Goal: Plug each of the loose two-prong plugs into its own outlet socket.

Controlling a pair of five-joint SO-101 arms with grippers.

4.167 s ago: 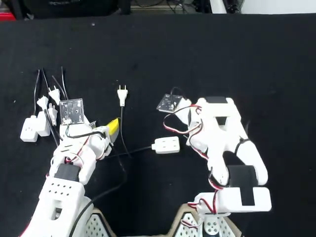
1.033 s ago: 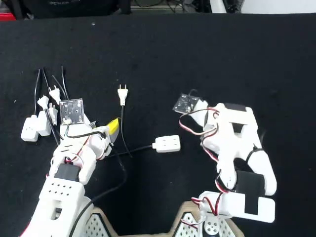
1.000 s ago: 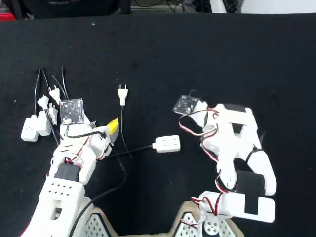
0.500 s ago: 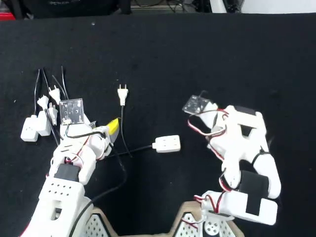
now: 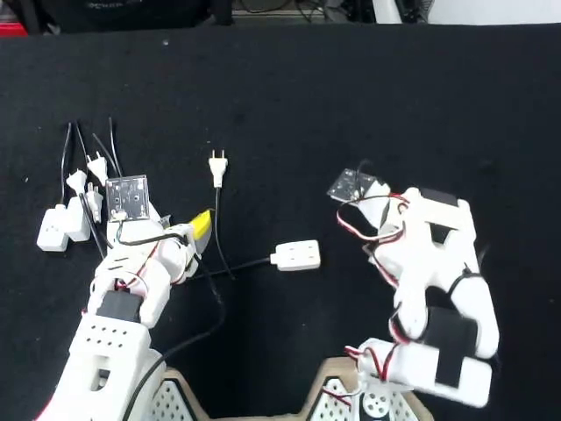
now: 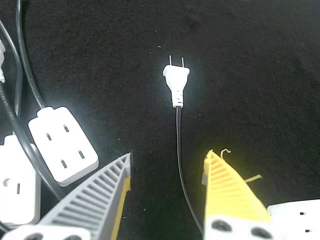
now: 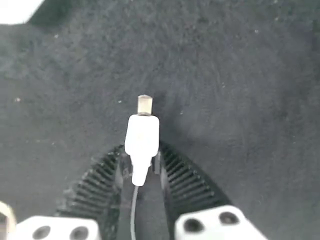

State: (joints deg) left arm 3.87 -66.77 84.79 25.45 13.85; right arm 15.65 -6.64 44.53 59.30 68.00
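right end effector (image 7: pixel 141 151): clamped on white plug (image 7: pixel 142 136) | left end effector (image 6: pixel 167 161): partly open above black cord (image 6: pixel 179 145)

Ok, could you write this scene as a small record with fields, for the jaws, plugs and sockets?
left jaws: open, over the black cord of a loose white two-prong plug
right jaws: shut on a second white two-prong plug, prongs pointing away from the arm
middle socket: white outlet block on the black table, between the arms, no plug in it
left socket: white two-outlet block, both outlets empty
other plugs: three small white plugs loose near the left socket
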